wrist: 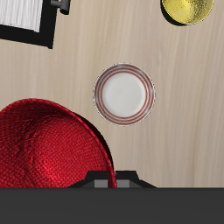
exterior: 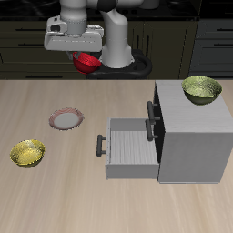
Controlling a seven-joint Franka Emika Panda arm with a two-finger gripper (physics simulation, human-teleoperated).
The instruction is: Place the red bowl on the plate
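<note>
**Bowl up high, plate waiting below**

The gripper (exterior: 85, 56) is grasping the red bowl (exterior: 86, 63) and holds it high in the air, far back over the counter (exterior: 55, 196). In the wrist view the bowl (wrist: 48, 156) looks big and close, and its rim sits right by the gripper's dark body. The fingers themselves are hard to see, but the bowl hangs off the counter with nothing under it, so the grip must be clenched on its rim.

The plate (exterior: 66, 118) lies flat on the counter, nearer the front than the bowl. It has nothing on it. In the wrist view the plate (wrist: 124, 94) is beside the bowl, not under it.

To do this step well, I think the arm should first slide over until the bowl is right above the middle of the plate. Then it should go down slowly and let go only when the bowl sits on the plate. Letting go too high could make the bowl bounce or roll off.

The counter is pale wood and looks smooth. A yellow bowl (exterior: 27, 153) sits near the front, well apart from the plate. A grey cabinet (exterior: 193, 136) with an open drawer (exterior: 127, 146) stands on the other side, with a green bowl (exterior: 201, 89) on top. Dark cupboards (exterior: 27, 41) run along the back of the room.
</note>
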